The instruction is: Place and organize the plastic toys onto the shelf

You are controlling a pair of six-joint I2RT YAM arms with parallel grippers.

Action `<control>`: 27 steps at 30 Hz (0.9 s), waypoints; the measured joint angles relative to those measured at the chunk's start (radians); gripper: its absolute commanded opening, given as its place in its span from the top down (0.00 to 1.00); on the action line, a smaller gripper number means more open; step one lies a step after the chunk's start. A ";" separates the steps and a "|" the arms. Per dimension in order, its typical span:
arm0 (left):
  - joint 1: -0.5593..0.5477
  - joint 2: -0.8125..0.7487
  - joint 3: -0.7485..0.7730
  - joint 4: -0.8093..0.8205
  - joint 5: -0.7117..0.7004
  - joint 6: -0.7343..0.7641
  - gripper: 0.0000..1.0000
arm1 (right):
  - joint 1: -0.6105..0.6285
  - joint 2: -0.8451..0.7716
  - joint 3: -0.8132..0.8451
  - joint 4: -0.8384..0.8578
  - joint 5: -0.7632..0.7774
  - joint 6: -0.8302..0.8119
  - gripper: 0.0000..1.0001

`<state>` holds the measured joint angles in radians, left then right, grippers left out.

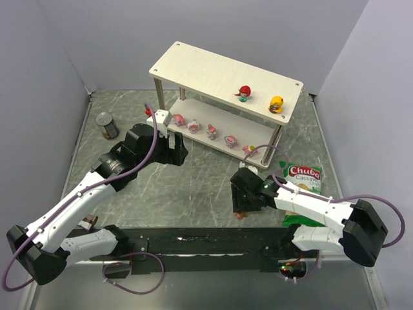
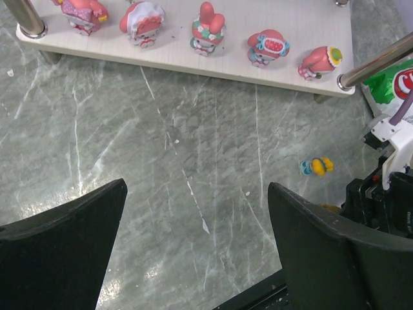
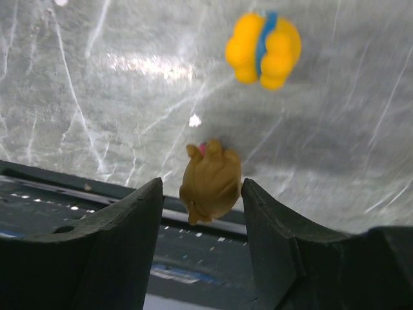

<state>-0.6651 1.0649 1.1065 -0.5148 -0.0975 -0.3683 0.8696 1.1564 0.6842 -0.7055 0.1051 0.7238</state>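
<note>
The shelf (image 1: 213, 68) stands at the back, with a red toy (image 1: 243, 93) and an orange-yellow toy (image 1: 277, 103) on its top board. Several pink-and-white toys (image 2: 208, 29) line its lower board (image 2: 193, 61). A brown toy (image 3: 210, 184) lies at the table's near edge between the fingers of my right gripper (image 3: 201, 184) (image 1: 240, 205). It touches the right finger, and a small gap shows at the left finger. A yellow-blue toy (image 3: 263, 48) (image 2: 316, 166) lies just beyond. My left gripper (image 2: 197, 187) (image 1: 181, 154) hangs wide open and empty in front of the shelf.
A green chips bag (image 1: 303, 177) lies under my right arm, by the shelf's right post (image 2: 374, 64). A metal can (image 1: 108, 126) stands at the far left. The black base rail (image 1: 206, 245) runs along the near edge.
</note>
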 measured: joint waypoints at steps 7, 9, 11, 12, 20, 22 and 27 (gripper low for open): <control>0.001 0.000 -0.007 0.001 0.000 0.000 0.04 | 0.000 0.000 0.001 -0.022 -0.018 0.084 0.25; 0.001 0.000 -0.008 0.001 0.000 0.000 0.04 | 0.000 0.000 0.003 -0.023 -0.015 0.078 0.24; 0.001 0.000 -0.007 0.002 0.000 0.000 0.04 | 0.000 0.000 0.004 -0.023 -0.013 0.063 0.25; 0.001 0.000 -0.008 0.002 0.000 0.000 0.04 | 0.000 0.000 0.004 -0.023 -0.013 0.055 0.25; 0.001 -0.001 -0.020 0.002 0.000 0.000 0.04 | 0.000 0.000 0.004 -0.018 -0.016 0.017 0.33; 0.001 -0.001 -0.023 0.002 0.000 0.000 0.04 | 0.000 0.000 0.004 -0.016 -0.016 0.012 0.34; 0.001 -0.001 -0.023 0.002 -0.001 0.000 0.04 | 0.001 0.027 0.004 -0.012 -0.020 0.008 0.36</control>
<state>-0.6643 1.0641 1.0836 -0.5125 -0.0982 -0.3687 0.8707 1.1835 0.6884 -0.7177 0.0853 0.7315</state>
